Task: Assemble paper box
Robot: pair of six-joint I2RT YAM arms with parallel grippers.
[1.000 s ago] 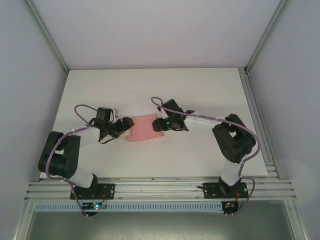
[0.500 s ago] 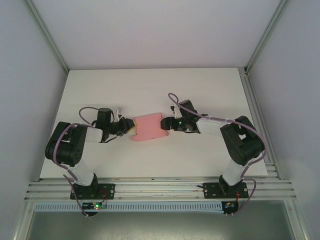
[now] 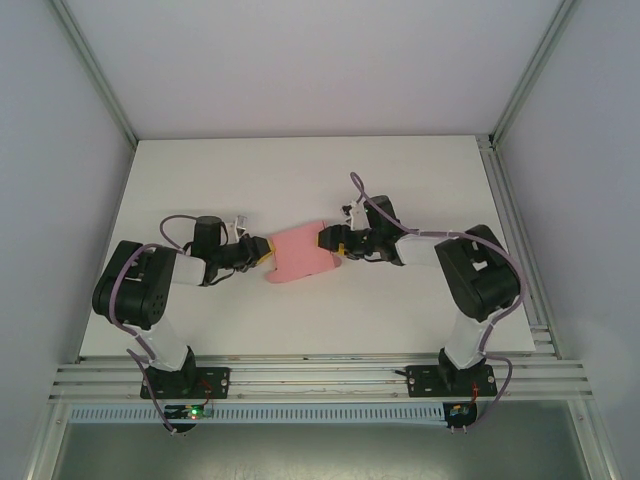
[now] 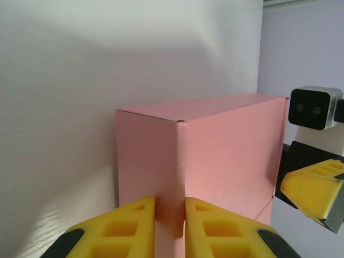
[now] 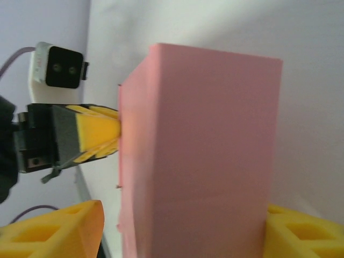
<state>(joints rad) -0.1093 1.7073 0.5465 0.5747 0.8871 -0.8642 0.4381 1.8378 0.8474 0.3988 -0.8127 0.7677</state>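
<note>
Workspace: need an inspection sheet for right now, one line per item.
surface: white table, bare around the work.
job's things: pink box, folded up, between the two claws at mid-table.
clutter: nothing seen.
claws: left claw is pinched shut on the box's near corner edge. Right claw is open and straddles the box's other end, with a gap at one finger.
cables: purple cables loop along both arms, off the box.
surroundings: pale walls on three sides; aluminium rail at the near edge carries the arm bases.
</note>
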